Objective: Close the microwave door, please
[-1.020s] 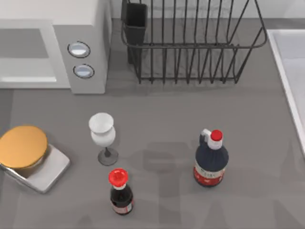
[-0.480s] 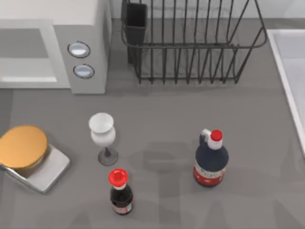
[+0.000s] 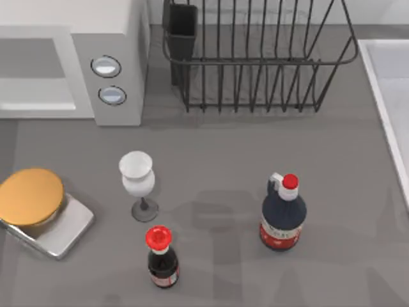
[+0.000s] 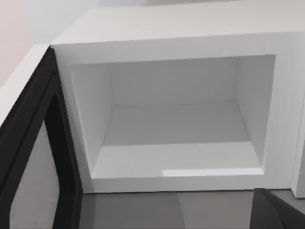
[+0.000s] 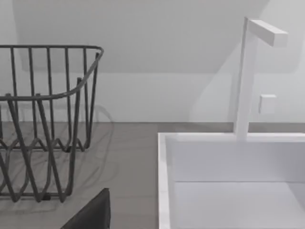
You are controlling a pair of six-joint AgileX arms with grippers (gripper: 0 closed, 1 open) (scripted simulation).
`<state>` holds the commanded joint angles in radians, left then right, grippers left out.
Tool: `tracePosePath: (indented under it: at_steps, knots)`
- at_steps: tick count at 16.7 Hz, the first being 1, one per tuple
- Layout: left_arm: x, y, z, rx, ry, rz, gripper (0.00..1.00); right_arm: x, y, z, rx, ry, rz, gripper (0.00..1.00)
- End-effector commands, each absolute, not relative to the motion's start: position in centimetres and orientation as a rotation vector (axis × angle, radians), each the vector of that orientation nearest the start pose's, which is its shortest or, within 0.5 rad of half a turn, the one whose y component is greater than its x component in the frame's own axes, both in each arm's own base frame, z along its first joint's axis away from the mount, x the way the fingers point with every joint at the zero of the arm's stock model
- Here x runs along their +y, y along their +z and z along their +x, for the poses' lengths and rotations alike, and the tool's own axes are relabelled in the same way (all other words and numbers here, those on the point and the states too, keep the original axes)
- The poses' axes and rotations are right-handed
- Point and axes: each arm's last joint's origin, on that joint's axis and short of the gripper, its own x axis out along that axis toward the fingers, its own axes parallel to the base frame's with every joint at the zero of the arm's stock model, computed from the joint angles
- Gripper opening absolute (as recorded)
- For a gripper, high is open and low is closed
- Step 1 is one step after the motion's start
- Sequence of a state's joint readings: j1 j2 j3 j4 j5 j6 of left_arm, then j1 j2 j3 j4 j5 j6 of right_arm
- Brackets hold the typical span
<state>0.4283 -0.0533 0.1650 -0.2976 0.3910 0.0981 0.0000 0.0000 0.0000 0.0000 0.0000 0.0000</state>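
Observation:
The microwave [image 3: 108,38] is a white box at the table's back left, with a grey control panel and two round knobs [image 3: 106,66]. In the left wrist view its white cavity [image 4: 176,124] stands open and empty. The microwave door [image 4: 28,143] is swung out to the side, showing a black inner frame around a grey window. A dark part of my left gripper [image 4: 281,212] juts into the corner of the left wrist view, in front of the microwave. The edge of the right wrist view holds a dark part of my right gripper [image 5: 90,214], near the rack and sink.
A black wire rack [image 3: 255,57] stands at the back middle, beside a white sink [image 3: 390,96] with a faucet [image 5: 245,71]. On the table are a wine glass [image 3: 136,179], a small red-capped bottle [image 3: 161,256], a larger dark bottle [image 3: 282,214] and a silver tray [image 3: 64,230] with an orange disc.

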Motion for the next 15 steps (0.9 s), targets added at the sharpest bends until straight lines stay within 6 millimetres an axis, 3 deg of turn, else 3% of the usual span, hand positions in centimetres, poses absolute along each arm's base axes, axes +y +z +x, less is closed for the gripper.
tracePosePath:
  at_steps: [4, 8, 11, 15]
  knots:
    - [4.0, 23.7, 9.0, 0.239, 0.074, 0.133, 0.0, -0.1, 16.0, 10.6, 0.0, 0.0, 0.0, 1.0]
    - [8.9, 27.7, 12.4, 0.459, 0.079, 0.132, 0.0, -0.1, 16.0, 10.6, 0.0, 0.0, 0.0, 1.0]
    - [14.6, 28.4, 15.5, 0.607, 0.055, 0.09, 0.0, -0.1, 16.0, 10.6, 0.0, 0.0, 0.0, 1.0]
    - [22.4, 26.7, 18.3, 0.731, 0.012, 0.03, 0.0, -0.1, 16.0, 10.6, 0.0, 0.0, 0.0, 1.0]
